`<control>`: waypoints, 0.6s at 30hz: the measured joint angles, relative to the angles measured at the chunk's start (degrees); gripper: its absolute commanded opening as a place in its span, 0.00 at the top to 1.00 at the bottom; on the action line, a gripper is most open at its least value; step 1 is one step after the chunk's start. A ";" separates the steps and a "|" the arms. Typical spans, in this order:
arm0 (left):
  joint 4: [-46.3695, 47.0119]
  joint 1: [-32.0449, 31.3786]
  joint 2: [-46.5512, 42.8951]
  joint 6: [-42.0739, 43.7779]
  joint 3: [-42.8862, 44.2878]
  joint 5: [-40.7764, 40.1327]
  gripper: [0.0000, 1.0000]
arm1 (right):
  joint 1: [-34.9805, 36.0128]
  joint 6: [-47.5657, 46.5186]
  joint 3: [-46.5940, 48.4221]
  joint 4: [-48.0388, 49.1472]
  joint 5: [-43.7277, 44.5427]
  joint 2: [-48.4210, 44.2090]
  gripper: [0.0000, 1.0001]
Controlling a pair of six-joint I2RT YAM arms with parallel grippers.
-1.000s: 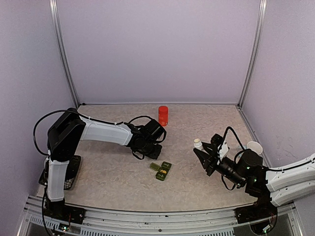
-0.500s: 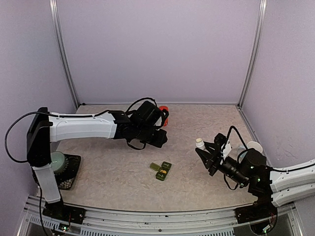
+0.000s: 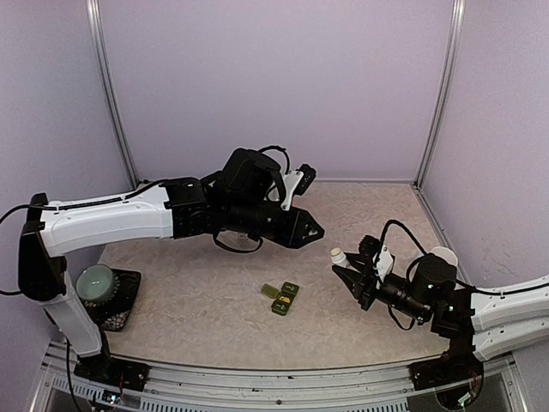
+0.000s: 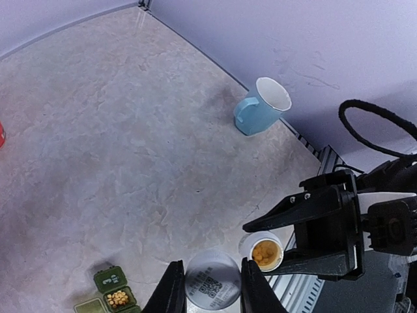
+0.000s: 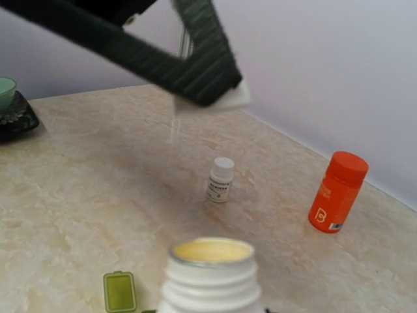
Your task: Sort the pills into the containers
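Observation:
The dark green containers [image 3: 281,297] lie mid-table; in the left wrist view [image 4: 111,290] one compartment is open with yellow pills in it and the one beside it has its lid down. My right gripper [image 3: 350,276] is shut on an open white pill bottle [image 3: 339,256], upright and full of yellow pills [image 4: 264,252]; the bottle's mouth fills the bottom of the right wrist view [image 5: 210,274]. My left gripper [image 3: 310,230] hangs above the table, left of the bottle, shut on a round white cap [image 4: 212,280] with a QR label.
A pale blue mug [image 4: 260,107] stands at the right wall, behind my right arm [image 3: 443,256]. An orange bottle [image 5: 339,192] and a small capped white bottle [image 5: 221,179] stand further back. A green bowl on a black mat [image 3: 96,281] sits far left.
My left arm has lifted off the table near the orange bottle and swung right, toward the right gripper. The right gripper with the open bottle has stayed almost in place.

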 measured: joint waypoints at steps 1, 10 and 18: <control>0.07 -0.31 0.00 -0.28 0.00 0.59 0.82 | 0.00 -0.07 0.31 -0.35 -0.13 0.00 0.70; 0.94 -1.55 0.17 -1.70 0.02 4.57 0.82 | 0.00 -1.11 2.93 -1.86 -1.55 0.33 0.70; 1.97 -1.81 1.88 -2.56 0.55 7.69 0.82 | 0.02 -1.68 3.21 -2.43 -2.19 0.44 0.70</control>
